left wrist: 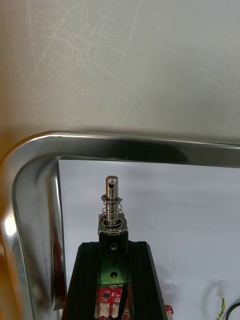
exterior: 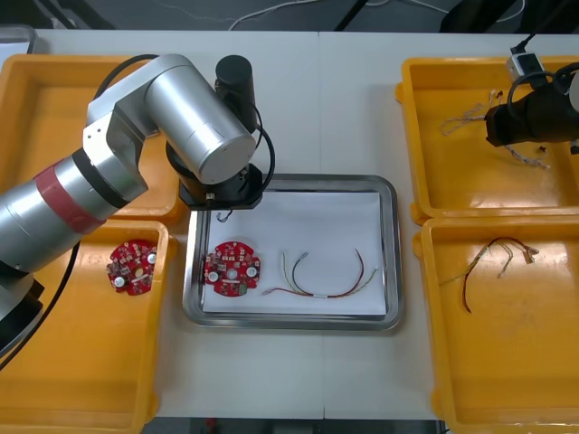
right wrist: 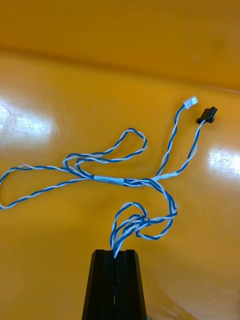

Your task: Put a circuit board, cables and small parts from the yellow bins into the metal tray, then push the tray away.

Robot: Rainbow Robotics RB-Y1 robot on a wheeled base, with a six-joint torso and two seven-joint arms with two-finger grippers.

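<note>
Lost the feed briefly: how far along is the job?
Done: a circuit board and a red and yellow cable lie in the metal tray. In hand: the left gripper holds a small metal part over the tray's corner; the right gripper pinches the blue and white cable in a yellow bin. Left: placing both, pushing the tray.

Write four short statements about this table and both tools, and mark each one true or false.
1. The left tool holds a small metal part over a corner of the metal tray. True.
2. The right tool is open. False: it is shut on the blue and white cable, over a yellow bin.
3. A circuit board lies in the tray. True.
4. The tray holds no cable. False: a red and yellow cable lies beside the board.
</note>
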